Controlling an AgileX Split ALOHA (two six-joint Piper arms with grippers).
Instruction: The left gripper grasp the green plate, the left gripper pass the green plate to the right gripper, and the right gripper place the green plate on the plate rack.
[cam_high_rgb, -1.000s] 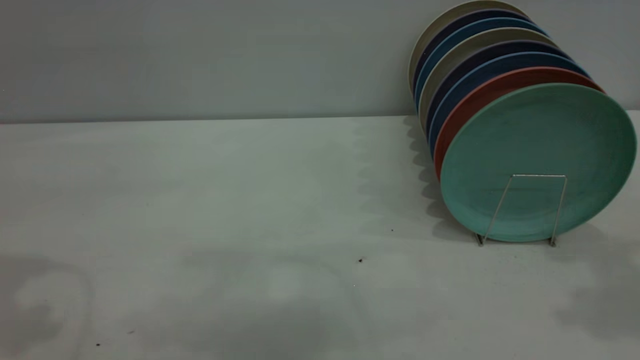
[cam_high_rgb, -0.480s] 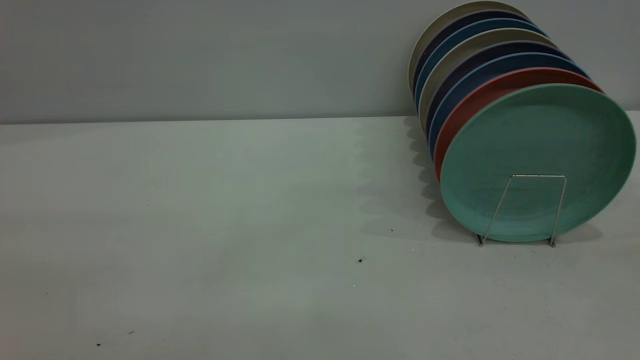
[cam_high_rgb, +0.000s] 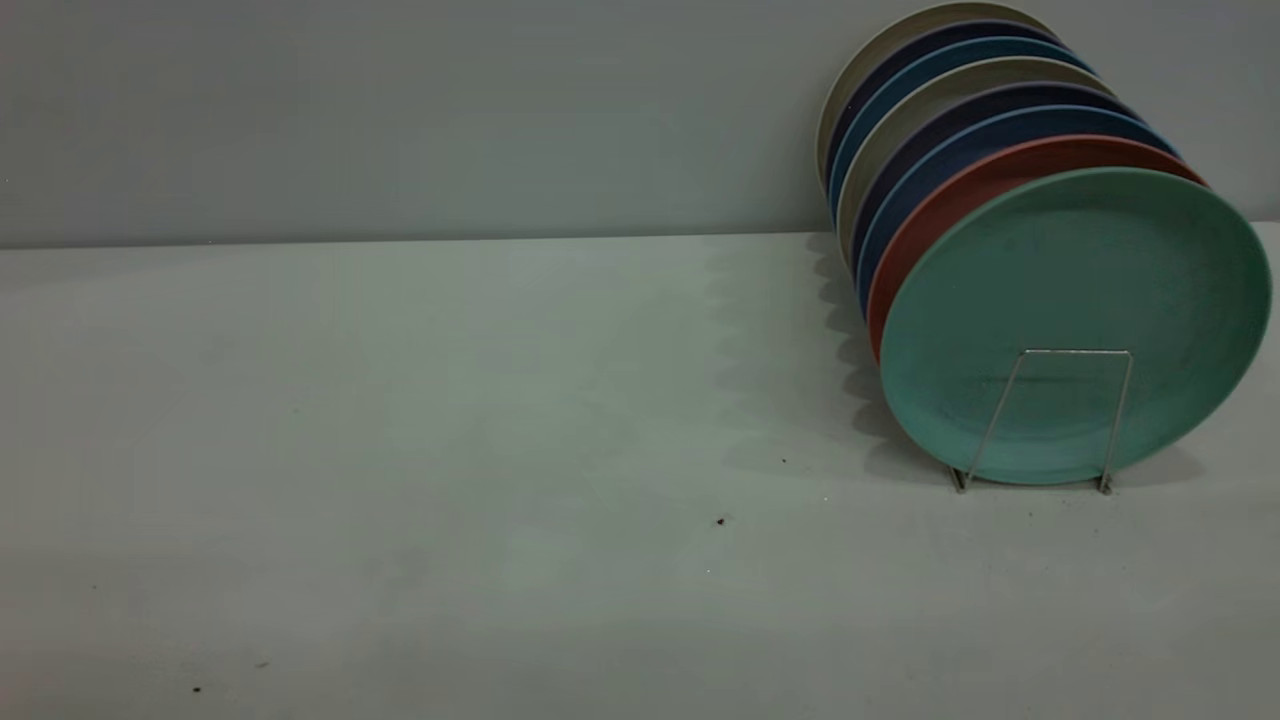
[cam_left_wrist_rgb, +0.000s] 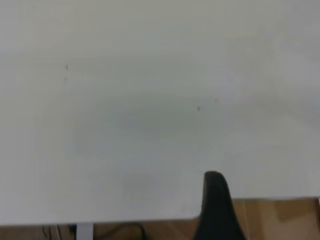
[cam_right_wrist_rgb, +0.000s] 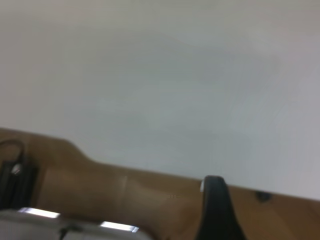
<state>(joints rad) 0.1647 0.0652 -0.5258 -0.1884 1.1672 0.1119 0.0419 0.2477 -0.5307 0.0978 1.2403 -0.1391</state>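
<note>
The green plate (cam_high_rgb: 1075, 300) stands upright at the front of the row on the plate rack (cam_high_rgb: 1080, 351), at the right of the table in the exterior view. The rack's front wire loop crosses the plate's lower half. Neither gripper shows in the exterior view. My left gripper (cam_left_wrist_rgb: 216, 210) shows only as a black tip over the table's near edge in the left wrist view. My right gripper (cam_right_wrist_rgb: 216, 210) shows the same way in the right wrist view, over brown floor beside the table edge. Neither is near the plate or holds anything I can see.
Behind the green plate stand a salmon-pink plate (cam_high_rgb: 925, 215), several blue plates (cam_high_rgb: 1000, 125) and beige ones, all leaning on the rack. The white table (cam_high_rgb: 450, 400) stretches left of the rack, with a grey wall behind it.
The dark shadows on the front left and front right of the table have faded away. The plates and rack have not moved.
</note>
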